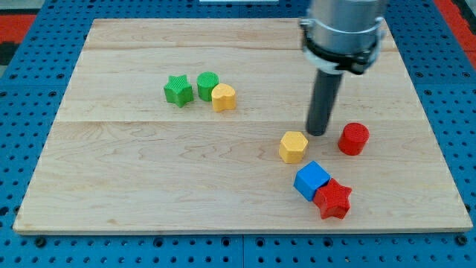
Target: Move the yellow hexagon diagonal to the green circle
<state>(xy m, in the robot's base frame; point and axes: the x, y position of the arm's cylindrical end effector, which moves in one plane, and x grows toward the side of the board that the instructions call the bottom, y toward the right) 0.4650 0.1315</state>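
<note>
The yellow hexagon [293, 147] lies right of the board's centre. The green circle [207, 85] stands in the upper left part, with a green star [178, 90] touching its left side and a yellow heart [223, 97] touching its lower right. My tip [318, 133] rests on the board just to the upper right of the yellow hexagon, very close to it, between it and a red cylinder [353, 139].
A blue cube [311, 180] and a red star [332, 199] touch each other below the yellow hexagon. The wooden board [111, 171] lies on a blue perforated table. The arm's grey body hangs over the board's upper right.
</note>
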